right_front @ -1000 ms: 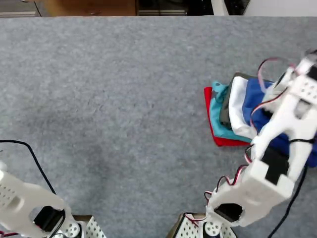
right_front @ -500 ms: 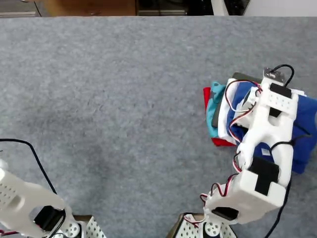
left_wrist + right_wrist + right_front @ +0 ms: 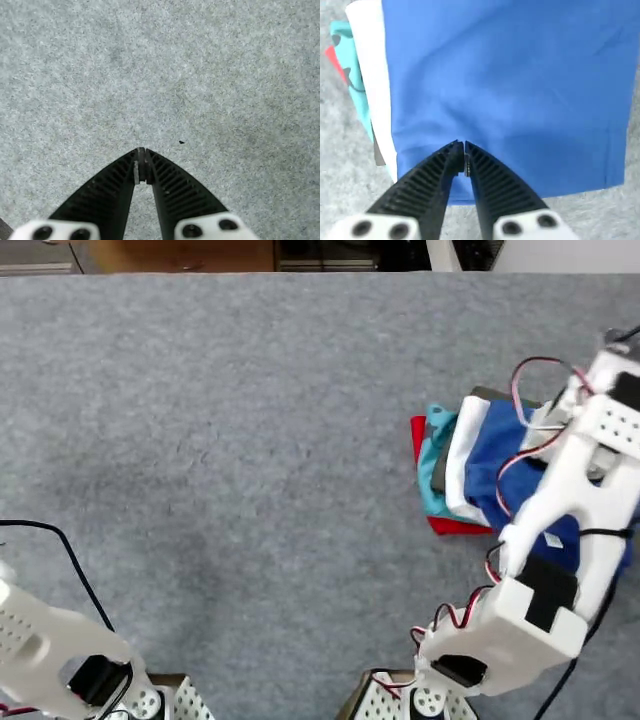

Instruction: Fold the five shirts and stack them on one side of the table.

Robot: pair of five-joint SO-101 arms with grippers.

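A stack of folded shirts lies on the right side of the table: red (image 3: pixel 440 523) at the bottom, then teal (image 3: pixel 432 455), a dark one, white (image 3: pixel 462 455) and blue (image 3: pixel 490 455) on top. The right arm (image 3: pixel 560 510) hangs over the stack's right half and hides it. In the right wrist view my right gripper (image 3: pixel 461 150) is shut, empty, just above the blue shirt (image 3: pixel 510 75) near its edge, with the white (image 3: pixel 372 60) and teal (image 3: pixel 347 55) layers beside it. My left gripper (image 3: pixel 141 165) is shut over bare grey felt.
Grey felt (image 3: pixel 250 440) covers the whole table, open across the left and middle. The left arm's base (image 3: pixel 60 650) sits at the front left corner with a black cable (image 3: pixel 70 560) curling off it. The table's far edge (image 3: pixel 300 272) runs along the top.
The right arm swung left over the stack, then back right. The blue shirt now lies flatter and further over the white one. The left arm kept still.
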